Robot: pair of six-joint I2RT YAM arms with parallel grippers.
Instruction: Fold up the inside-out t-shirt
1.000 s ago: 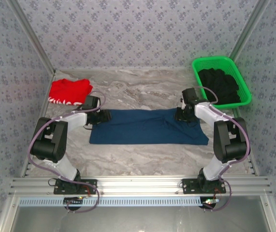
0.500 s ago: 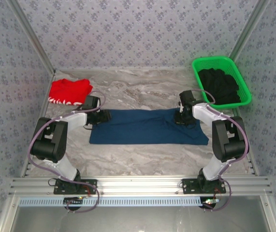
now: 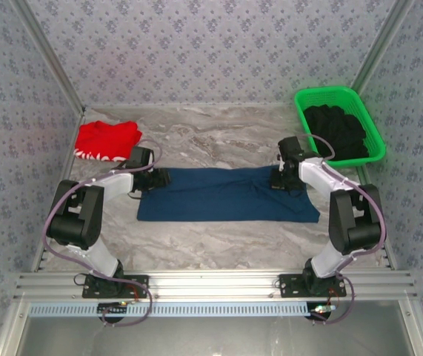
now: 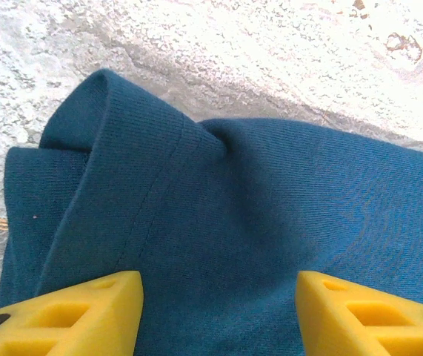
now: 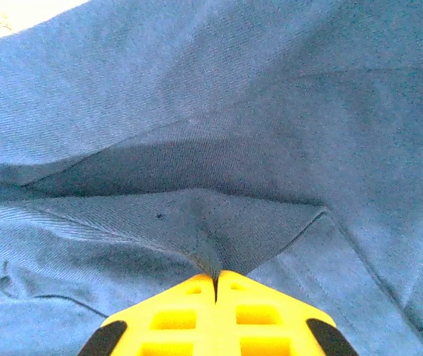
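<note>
Top external view: the inside-out t-shirt [image 3: 226, 196] lies flat as a wide navy strip across the middle of the frame on the table [image 3: 218, 137]. The left gripper [image 3: 158, 178] is down at the strip's upper left corner and the right gripper [image 3: 281, 180] is on its upper right part. The left wrist view shows more of the left gripper [image 4: 218, 315]. Its yellow fingers [image 4: 70, 311] stand well apart at the bottom corners, holding nothing, with a hemmed fold of the shirt [image 4: 270, 200] between and ahead of them. The right wrist view shows the right gripper [image 5: 215, 280] closed tight, a small peak of the cloth [image 5: 196, 111] pinched at its tips. The table is grey and marbled. A red garment [image 3: 107, 139] lies at upper left and a green basket [image 3: 304, 111] of black clothing [image 3: 337, 130] at upper right, with patterned grey walls [image 3: 211, 44] around.
</note>
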